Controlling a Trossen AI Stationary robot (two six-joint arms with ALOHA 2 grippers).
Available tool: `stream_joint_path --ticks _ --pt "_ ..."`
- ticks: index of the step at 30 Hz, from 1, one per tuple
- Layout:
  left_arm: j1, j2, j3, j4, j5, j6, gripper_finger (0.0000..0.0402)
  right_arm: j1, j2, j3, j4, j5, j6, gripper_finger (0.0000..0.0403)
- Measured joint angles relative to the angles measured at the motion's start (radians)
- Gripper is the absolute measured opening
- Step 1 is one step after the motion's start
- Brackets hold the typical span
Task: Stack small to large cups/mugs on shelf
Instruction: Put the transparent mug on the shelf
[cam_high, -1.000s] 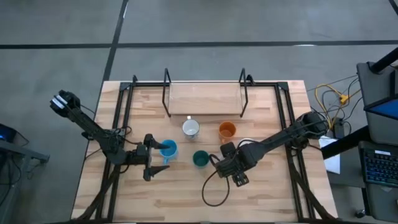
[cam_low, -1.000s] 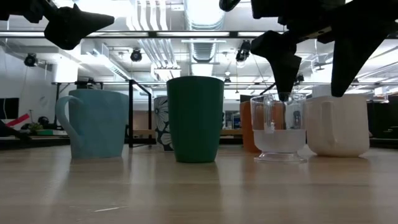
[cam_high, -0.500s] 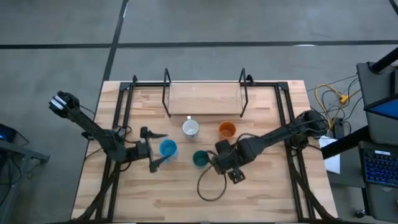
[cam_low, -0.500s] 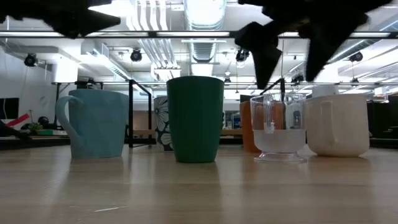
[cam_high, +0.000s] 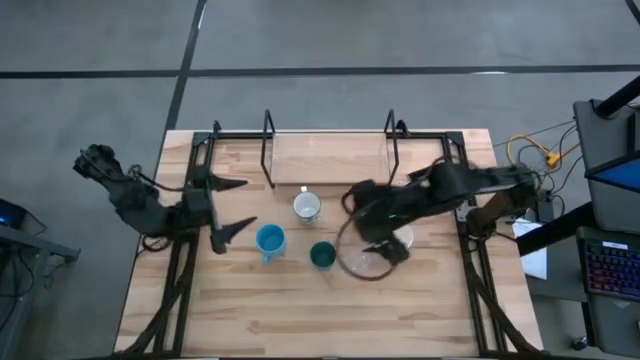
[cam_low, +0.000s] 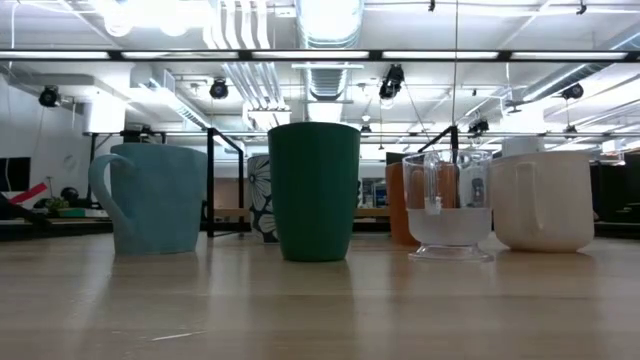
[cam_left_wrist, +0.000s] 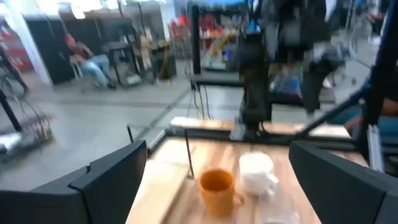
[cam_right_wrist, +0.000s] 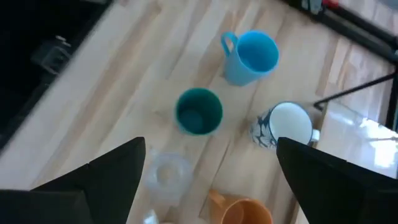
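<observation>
Left pincer (cam_high: 228, 207): raised near the tabletop's (cam_high: 300, 320) left edge, fingers spread wide, empty.
Right pincer (cam_high: 365, 215): lifted above the cups, spread wide, empty.
Cups: mid-tabletop, light blue mug (cam_high: 268, 240), teal cup (cam_high: 321, 256).
Shelf (cam_high: 328, 158): far edge.

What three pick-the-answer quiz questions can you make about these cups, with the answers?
1. Where is the green cup?
A. on the floor
B. on the table, between the blue mug and the clear glass
C. on a chair

2. How many cups are on the shelf?
A. none
B. two
C. six

3. What is the right claw doing?
A. squeezing a cup
B. shut tight on nothing
C. wide open, holding nothing

Answers:
1 B: the low view shows the green cup standing on the wood between those two.
2 A: from above, the shelf plank is bare.
3 C: in the right wrist view its fingers are spread far apart above the cups.
</observation>
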Motion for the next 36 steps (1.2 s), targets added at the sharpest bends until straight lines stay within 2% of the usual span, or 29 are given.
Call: stream_joint_path --ticks 3,5,10,15,23,32,36 --pt "0.000 0.036 0.132 -0.256 0.006 -0.099 0.0379 -0.020 -0.031 0.060 -0.084 0.011 0.017 0.0356" --pt "0.000 0.061 0.198 -0.367 0.004 -0.138 0.0379 -0.029 -0.049 0.090 -0.128 0.025 0.029 0.0356" --pt "0.000 0.091 0.326 -0.454 -0.047 -0.088 0.0379 -0.034 -0.100 0.164 -0.141 0.106 0.035 0.0356" --pt "0.005 0.088 0.322 -0.498 -0.056 -0.065 0.0379 -0.056 -0.140 0.185 -0.140 0.146 0.089 0.0356" --pt "0.034 0.085 0.296 -0.660 -0.054 -0.256 0.0379 -0.065 -0.162 0.167 -0.144 0.143 0.138 0.0354" --pt "0.065 0.132 0.271 -0.735 0.117 -0.454 0.0379 -0.063 -0.143 0.155 -0.138 0.140 0.237 0.0350" --pt "0.065 0.152 0.236 -0.744 0.119 -0.476 0.0379 -0.064 -0.149 0.155 -0.130 0.151 0.237 0.0350"
